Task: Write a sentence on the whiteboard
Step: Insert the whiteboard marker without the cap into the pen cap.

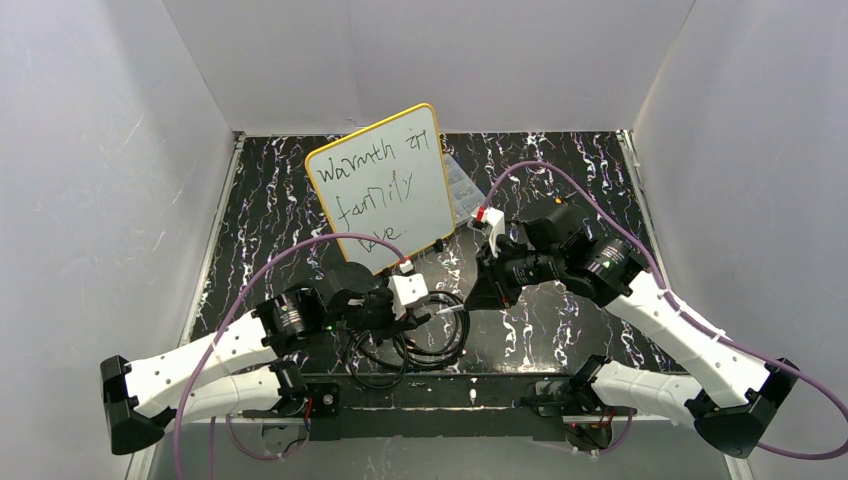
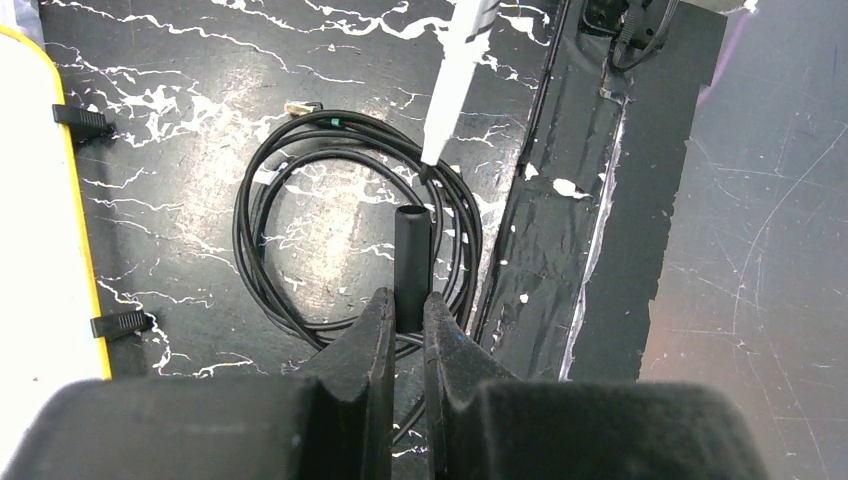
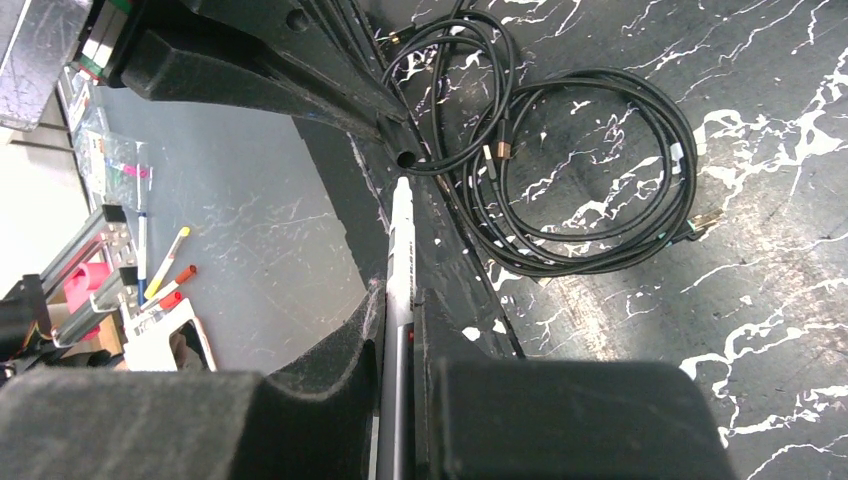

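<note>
The whiteboard stands tilted at the back middle, with a yellow frame; its edge shows in the left wrist view. The sentence is in black in three lines, about "Warmth of family love". My left gripper is shut on a black marker cap, open end pointing away. My right gripper is shut on a grey-white marker. The marker's tip is just short of the cap's mouth. In the top view the two grippers meet near the front middle, left and right.
Coiled black cables lie on the black marbled table under the grippers, also in the wrist views. A clear plastic compartment box sits behind the whiteboard. Black tape runs along the table's near edge. Loose pens lie beyond it.
</note>
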### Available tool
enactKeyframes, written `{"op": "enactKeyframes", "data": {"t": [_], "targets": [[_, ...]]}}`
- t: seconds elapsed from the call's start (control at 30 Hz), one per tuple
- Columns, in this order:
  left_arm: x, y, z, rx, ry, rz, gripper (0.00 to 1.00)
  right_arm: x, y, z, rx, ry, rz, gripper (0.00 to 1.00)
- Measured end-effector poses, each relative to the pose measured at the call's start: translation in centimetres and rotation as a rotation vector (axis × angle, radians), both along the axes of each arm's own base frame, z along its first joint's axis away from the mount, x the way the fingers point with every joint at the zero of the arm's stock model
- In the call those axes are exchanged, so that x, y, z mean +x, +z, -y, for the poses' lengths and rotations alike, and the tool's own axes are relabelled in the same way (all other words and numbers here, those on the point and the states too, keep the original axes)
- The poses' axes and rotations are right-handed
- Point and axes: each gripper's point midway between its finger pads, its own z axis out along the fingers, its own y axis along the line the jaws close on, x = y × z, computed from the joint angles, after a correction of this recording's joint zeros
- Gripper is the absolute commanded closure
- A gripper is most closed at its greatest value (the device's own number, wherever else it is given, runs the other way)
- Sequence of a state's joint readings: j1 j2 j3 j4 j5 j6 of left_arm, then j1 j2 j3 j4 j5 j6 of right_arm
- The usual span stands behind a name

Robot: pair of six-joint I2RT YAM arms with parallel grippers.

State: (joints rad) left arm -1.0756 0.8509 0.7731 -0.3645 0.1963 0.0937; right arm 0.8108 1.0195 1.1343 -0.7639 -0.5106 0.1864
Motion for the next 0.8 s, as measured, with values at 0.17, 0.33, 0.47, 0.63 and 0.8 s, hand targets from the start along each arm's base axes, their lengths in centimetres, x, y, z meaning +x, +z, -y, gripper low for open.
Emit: {"op": "enactKeyframes", "data": {"t": [0.17, 0.33, 0.47, 0.63, 0.8], "targets": [[-0.10, -0.05, -0.02, 0.001, -0.004, -0.004, 1.00, -0.28, 0.02, -0.14, 0.006, 0.017, -0.012, 0.99], [-0.21, -0.04, 0.02, 0.000, -0.010, -0.007, 1.00, -0.25, -0.04, -0.24, 0.006, 0.020, -0.015, 0.99], [-0.35, -0.01, 0.08, -0.003, -0.017, -0.011, 1.00, -0.23, -0.29, -0.40, 0.000, 0.027, -0.026, 0.99], [-0.51, 0.01, 0.14, -0.006, -0.025, -0.015, 1.00, -0.27, -0.55, -0.58, -0.005, 0.037, -0.038, 0.99], [-0.53, 0.01, 0.14, -0.006, -0.026, -0.016, 1.00, -0.34, -0.62, -0.67, -0.004, 0.045, -0.044, 0.99]]}}
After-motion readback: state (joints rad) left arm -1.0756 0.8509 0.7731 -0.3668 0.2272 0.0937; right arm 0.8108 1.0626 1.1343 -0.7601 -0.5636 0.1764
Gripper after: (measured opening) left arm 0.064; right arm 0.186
